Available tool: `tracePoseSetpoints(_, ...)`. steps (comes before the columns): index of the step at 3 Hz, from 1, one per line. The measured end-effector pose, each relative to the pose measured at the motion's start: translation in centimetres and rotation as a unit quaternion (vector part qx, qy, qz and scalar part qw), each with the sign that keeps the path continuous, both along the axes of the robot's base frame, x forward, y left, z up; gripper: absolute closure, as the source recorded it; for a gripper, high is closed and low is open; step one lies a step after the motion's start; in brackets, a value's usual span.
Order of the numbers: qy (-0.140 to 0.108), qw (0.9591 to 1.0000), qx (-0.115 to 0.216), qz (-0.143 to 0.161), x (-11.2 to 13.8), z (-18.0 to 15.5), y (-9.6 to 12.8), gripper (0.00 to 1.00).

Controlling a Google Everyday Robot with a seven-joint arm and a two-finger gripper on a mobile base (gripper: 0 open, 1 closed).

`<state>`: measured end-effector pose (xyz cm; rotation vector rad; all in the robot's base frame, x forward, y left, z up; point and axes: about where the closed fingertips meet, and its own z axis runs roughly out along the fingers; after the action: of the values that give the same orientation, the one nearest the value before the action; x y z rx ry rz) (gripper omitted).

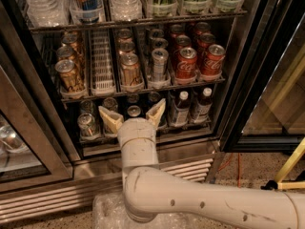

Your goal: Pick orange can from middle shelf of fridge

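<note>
**Two fingers spread, nothing held yet**

The gripper (132,116) hangs below and a little left of the silver can (159,64). Its pale fingers (110,119) are splayed wide around nothing, level with the rack beneath the middle shelf (102,61). The orange can (129,70) stands just left of the silver can, at the front of its lane in the fridge (248,80). This reads as the approach step. The next move likely calls for rising and reaching forward until the fingers straddle the orange can without nudging the silver can.

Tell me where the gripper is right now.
In the camera view, the open gripper sits centre-left before the bottom shelf, just below the centre-lane orange can on the middle shelf.
</note>
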<state>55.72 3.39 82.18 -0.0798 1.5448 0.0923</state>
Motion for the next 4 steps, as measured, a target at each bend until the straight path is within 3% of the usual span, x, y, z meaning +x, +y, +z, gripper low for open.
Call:
tracePoseSetpoints(1,-0.005,0.9998,0.018,0.007,2.31,-0.50,0.77,0.08)
tracePoseSetpoints(2,-0.005,0.9998,0.018,0.008,2.35,-0.50,0.79,0.08)
tracePoseSetpoints(4,-0.015,0.9997,0.021,0.006,2.26,0.18,0.65,0.48)
